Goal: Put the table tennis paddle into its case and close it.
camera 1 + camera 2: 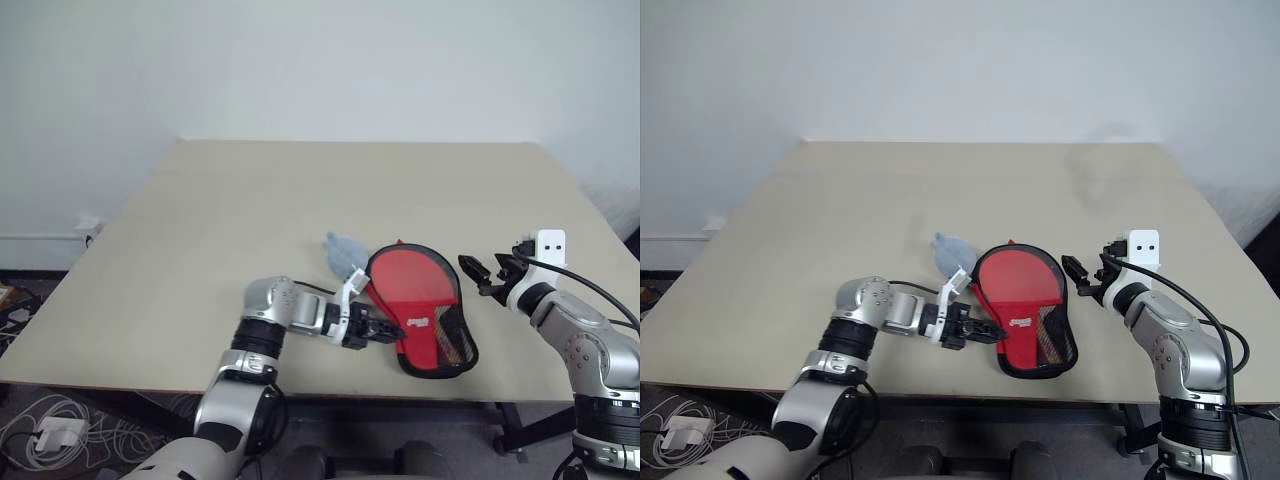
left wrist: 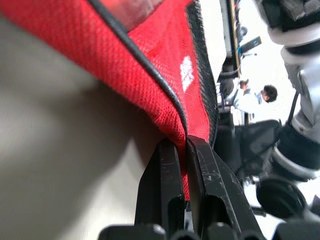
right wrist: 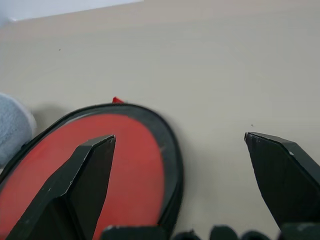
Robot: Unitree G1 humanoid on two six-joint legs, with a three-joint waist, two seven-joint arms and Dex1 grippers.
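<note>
The paddle [image 1: 412,283] lies in the case [image 1: 436,345] on the counter [image 1: 250,210]. The left hand [image 2: 186,150] pinches the case's red edge; the right hand [image 3: 180,150] gapes nearby. That thin pinch may slip, probably dragging the case.

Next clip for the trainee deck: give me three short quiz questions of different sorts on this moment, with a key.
1. True or false: the left gripper has its jaws shut on the edge of the case.
2. Which thing lies on the table beside the case, on the side toward the robot's left?
A. a blue-grey plush toy
B. a ball
C. a bottle
3. Fill in: the right gripper has its jaws ____, next to the case and holding nothing.

Key
1. True: the left wrist view shows red fabric pinched between the jaws.
2. A: the plush toy.
3. open.
</note>
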